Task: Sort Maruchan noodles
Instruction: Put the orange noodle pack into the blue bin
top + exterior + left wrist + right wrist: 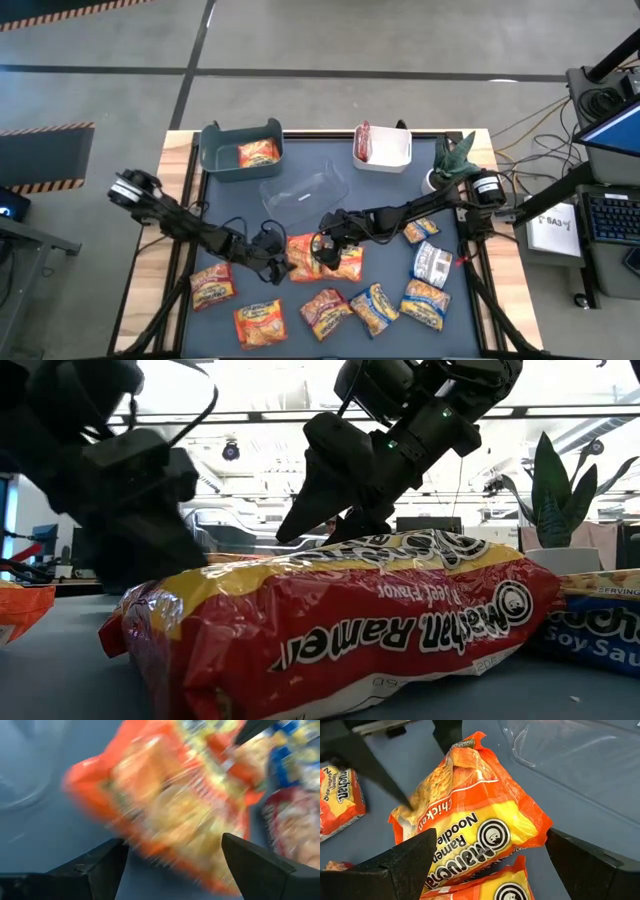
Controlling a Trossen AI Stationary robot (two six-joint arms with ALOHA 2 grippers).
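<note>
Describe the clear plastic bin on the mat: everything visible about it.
The clear plastic bin is see-through, with rounded corners and a thin rim. It appears to lie flat on the dark mat, between the teal bin and the white bin. No packet shows inside and neither tool touches it.

A dark mat (450, 330) covers the wooden table (150, 290). Behind the clear bin (305, 188) (lying centrally) sit a teal bin (215, 158) and a white bin (395, 160); ramen packets (325, 312) are scattered in front of it.
</note>
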